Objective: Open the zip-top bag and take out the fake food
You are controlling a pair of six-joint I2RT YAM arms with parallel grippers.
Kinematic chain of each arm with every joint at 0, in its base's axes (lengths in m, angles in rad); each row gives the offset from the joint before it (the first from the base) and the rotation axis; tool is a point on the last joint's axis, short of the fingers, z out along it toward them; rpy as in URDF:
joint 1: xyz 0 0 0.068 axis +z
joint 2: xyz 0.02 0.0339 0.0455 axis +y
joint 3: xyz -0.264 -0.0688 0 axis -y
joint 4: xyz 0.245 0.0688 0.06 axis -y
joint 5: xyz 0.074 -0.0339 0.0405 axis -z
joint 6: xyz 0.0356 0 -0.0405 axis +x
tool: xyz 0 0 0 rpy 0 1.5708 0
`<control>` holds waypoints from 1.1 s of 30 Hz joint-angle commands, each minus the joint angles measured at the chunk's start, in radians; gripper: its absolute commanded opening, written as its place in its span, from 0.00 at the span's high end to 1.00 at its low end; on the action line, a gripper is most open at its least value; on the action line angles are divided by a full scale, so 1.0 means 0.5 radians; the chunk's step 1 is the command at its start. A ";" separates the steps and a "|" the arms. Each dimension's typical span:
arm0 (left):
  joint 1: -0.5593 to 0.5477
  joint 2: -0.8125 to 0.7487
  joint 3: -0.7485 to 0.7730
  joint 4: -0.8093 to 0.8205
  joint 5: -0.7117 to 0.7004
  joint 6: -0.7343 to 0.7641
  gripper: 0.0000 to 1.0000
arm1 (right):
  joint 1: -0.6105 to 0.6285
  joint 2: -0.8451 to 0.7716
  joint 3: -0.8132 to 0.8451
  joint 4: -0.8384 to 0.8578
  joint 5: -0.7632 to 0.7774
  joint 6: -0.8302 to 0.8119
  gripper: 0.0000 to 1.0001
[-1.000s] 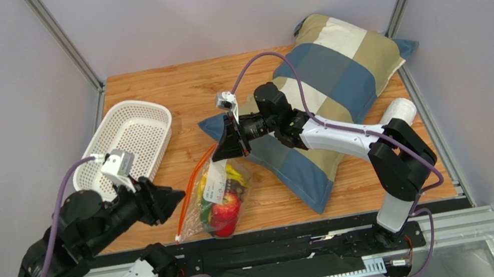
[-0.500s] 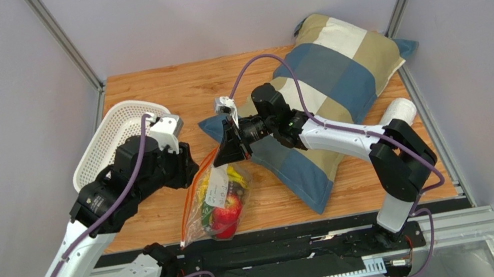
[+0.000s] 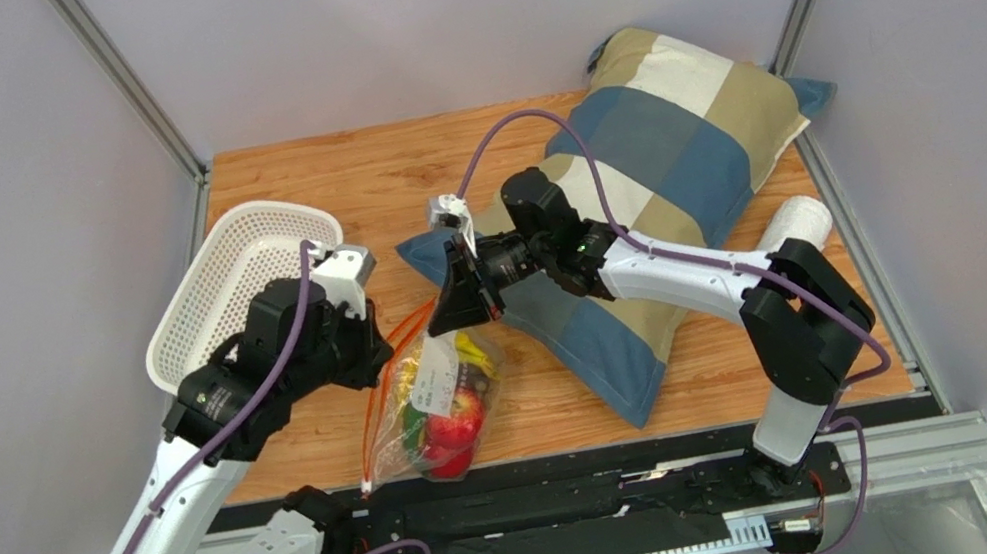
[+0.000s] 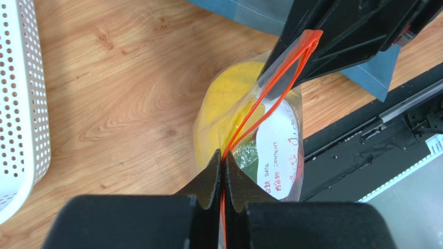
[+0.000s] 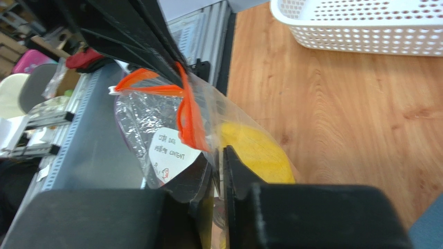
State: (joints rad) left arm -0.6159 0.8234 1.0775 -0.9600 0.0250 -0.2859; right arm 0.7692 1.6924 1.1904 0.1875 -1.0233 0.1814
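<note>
Two tools are at the orange-red zipper strip (image 4: 261, 96) of the clear crinkly zip-top bag (image 3: 434, 406), lower centre of the top view: my left tool (image 4: 222, 158), spread a second ago, now pressed together on it; my right tool (image 5: 218, 155) just starting to open on the clear film below it. Opening step, I judge; next, part the mouth toward the small plastic fake food (image 3: 454, 421).

The clear, crinkly zip-top bag (image 3: 435, 412) stands by the near edge of the surface (image 3: 539, 414), left of centre. Its orange-red zipper strip (image 4: 270, 88) is raised and parted into a narrow slit, and the white label (image 4: 279, 150) faces outward. Inside sits the fake food (image 3: 441, 446): a yellow banana (image 4: 223, 101), a red apple (image 3: 457, 415) and something green.
</note>
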 commanded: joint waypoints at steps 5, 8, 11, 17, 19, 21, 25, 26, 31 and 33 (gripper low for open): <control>0.051 -0.290 -0.105 0.428 0.400 -0.094 1.00 | 0.096 -0.200 0.383 -1.073 1.306 0.529 0.51; 0.051 -0.349 -0.161 0.630 0.523 -0.226 1.00 | 0.222 -0.427 0.230 -1.136 1.687 0.799 0.41; 0.051 -0.331 -0.185 0.747 0.618 -0.330 1.00 | 0.287 -0.592 0.126 -1.243 2.037 1.109 0.39; 0.051 -0.315 -0.296 0.901 0.699 -0.428 1.00 | 0.364 -0.780 0.040 -1.292 2.130 1.178 0.32; 0.054 -0.324 -0.338 0.944 0.708 -0.437 1.00 | 0.382 -0.768 0.043 -1.250 1.980 1.122 0.32; 0.051 -0.331 -0.363 1.006 0.711 -0.462 1.00 | 0.416 -0.756 0.025 -1.191 2.015 1.113 0.32; 0.051 -0.325 -0.400 1.052 0.744 -0.502 1.00 | 0.526 -0.740 -0.122 -0.943 2.212 1.214 0.32; 0.051 -0.325 -0.400 1.061 0.754 -0.514 1.00 | 0.557 -0.743 -0.153 -0.818 2.261 1.226 0.33; 0.051 -0.349 -0.412 1.049 0.806 -0.514 1.00 | 0.658 -0.606 -0.096 -0.823 2.592 1.315 0.33; 0.051 -0.352 -0.421 1.061 0.843 -0.511 1.00 | 0.670 -0.544 -0.068 -0.857 2.681 1.382 0.34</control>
State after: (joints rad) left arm -0.5938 0.6655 0.8700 -0.5156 0.3866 -0.5251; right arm 1.0878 1.3674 1.1088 -0.2935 0.1627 0.7963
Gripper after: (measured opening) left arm 0.003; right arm 0.670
